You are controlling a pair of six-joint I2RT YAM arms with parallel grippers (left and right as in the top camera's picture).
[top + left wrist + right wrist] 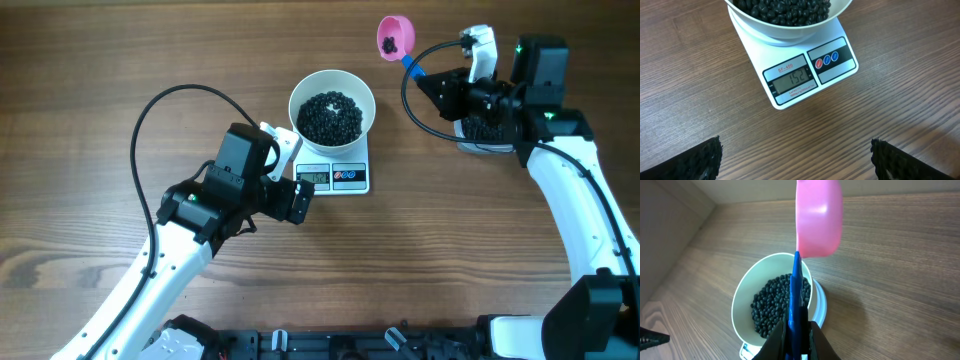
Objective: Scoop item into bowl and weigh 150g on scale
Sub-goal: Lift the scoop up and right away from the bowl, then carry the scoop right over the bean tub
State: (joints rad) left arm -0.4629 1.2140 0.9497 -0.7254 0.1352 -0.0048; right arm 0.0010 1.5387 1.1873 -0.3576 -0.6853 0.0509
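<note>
Right wrist view: the right hand (pixel 796 332) is closed on the thin blue handle of a pink scoop (pixel 819 217), gripping the handle's end so the cup sticks out ahead of it. Overhead, the scoop hangs in the air beyond the scale (pixel 340 177) on the right arm's side, clear of the bowl's rim, with a few beans lying in its cup. Under that arm, well apart from the scale, sits a clear tub (pixel 470 145), mostly hidden.

The left hand (pixel 797 164) is wide open and holds nothing, well above the table (pixel 100 60) just in front of the scale's display, which seems to read 152.

The white bowl (pixel 293 108) stands on the scale, and the beans (pixel 331 117) fill much of it as a loose dark heap.

These beans look small, hard and smooth, so they should pour freely, roll and bounce if tipped fast. A level scoop and a slow tilt suit them. The scoop seems light and stiff, so the handle end is a fair hold.
</note>
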